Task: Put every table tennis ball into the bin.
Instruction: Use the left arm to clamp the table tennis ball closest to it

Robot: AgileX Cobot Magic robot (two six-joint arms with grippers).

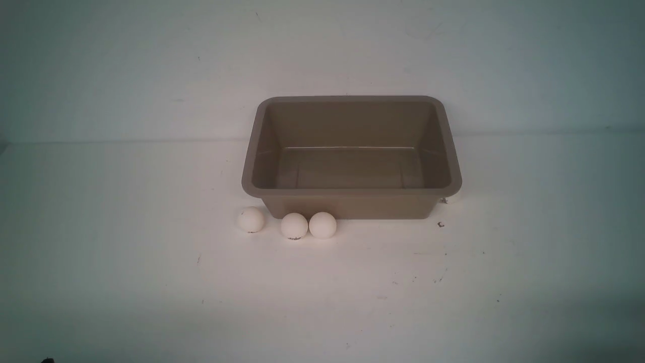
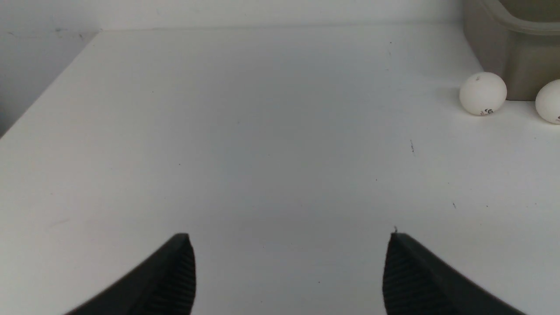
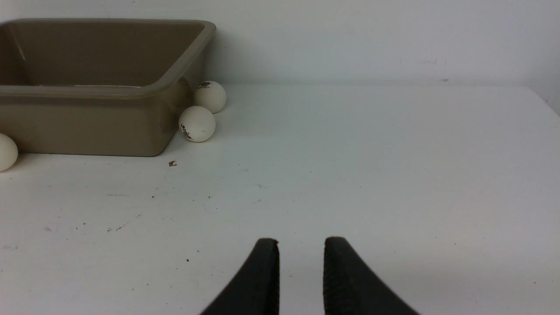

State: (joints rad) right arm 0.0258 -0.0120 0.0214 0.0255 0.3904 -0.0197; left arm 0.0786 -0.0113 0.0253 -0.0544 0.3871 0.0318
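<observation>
Table tennis balls (image 1: pixel 294 226) all lie on the table (image 1: pixel 126 282), outside the bin (image 1: pixel 352 192). The bin sits in the middle, closer to the far edge. We see three balls in a row just beside its near wall, toward the left edge. Two more balls (image 3: pixel 197 124) rest by its right wall. Our left gripper (image 2: pixel 288 236) is spread wide and holds nothing. Our right gripper (image 3: pixel 302 240) holds nothing too, and its fingers (image 3: pixel 267 275) have only a thin gap between them.
</observation>
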